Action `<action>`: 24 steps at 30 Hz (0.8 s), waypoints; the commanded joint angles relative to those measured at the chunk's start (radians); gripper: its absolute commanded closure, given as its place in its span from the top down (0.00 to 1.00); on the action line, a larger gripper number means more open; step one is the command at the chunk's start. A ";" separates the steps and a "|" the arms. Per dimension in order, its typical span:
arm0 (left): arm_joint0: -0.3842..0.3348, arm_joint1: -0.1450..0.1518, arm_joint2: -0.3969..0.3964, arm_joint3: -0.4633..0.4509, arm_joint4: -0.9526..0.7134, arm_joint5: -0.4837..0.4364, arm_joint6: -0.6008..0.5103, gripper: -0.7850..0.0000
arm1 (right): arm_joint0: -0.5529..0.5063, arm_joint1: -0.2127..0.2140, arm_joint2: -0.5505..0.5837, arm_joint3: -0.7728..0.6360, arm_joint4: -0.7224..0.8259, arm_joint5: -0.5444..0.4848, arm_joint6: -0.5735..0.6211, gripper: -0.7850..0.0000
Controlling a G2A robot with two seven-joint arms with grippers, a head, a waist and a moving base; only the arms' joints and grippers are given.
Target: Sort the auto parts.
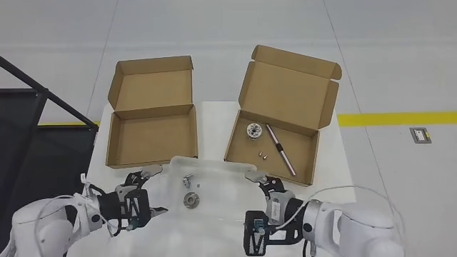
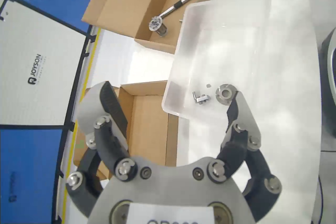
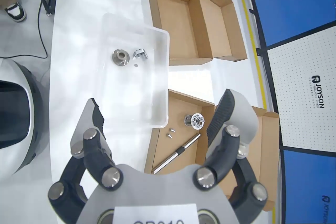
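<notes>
Nearest the robot, the left gripper [image 2: 170, 93] and the right gripper [image 3: 160, 99] hang over the white tabletop [image 1: 214, 123] at either end of a clear tray [image 2: 223, 38] — both with fingers spread wide, holding nothing. In the tray lie a flanged metal hub [image 1: 191, 200] and a small bracket [image 1: 187, 180], near each other but apart. Beyond stand two open cardboard boxes: the left box [image 1: 151, 135], and the right box [image 1: 305, 150] — a round toothed part [image 1: 253, 130], a steel rod [image 1: 280, 148] and two small screws [image 1: 261, 153] lie on its floor.
</notes>
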 commanded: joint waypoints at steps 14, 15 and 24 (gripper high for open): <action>-0.018 0.010 0.047 0.003 0.020 0.003 -0.014 1.00 | -0.032 0.001 0.022 0.044 0.002 0.097 -0.031 1.00; -0.017 0.011 0.067 -0.009 0.034 0.000 -0.035 1.00 | -0.028 0.001 0.032 0.056 0.002 0.116 -0.058 1.00; -0.210 0.032 0.313 0.119 0.060 0.000 -0.164 1.00 | -0.105 0.007 0.224 0.118 0.075 0.354 -0.207 1.00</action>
